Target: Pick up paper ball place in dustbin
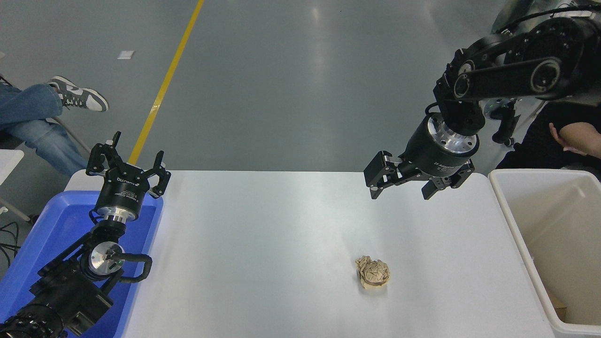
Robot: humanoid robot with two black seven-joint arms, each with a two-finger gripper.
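Table: white, bare surface all round the ball.
Dustbin: off-white tub at table's right edge, cut off by frame.
Right gripper: jaws wide open, empty, above table's far side.
Left gripper: open, empty, over blue tray.
Paper ball: crumpled tan kraft, on table left of dustbin.

Dustbin partly beyond right edge
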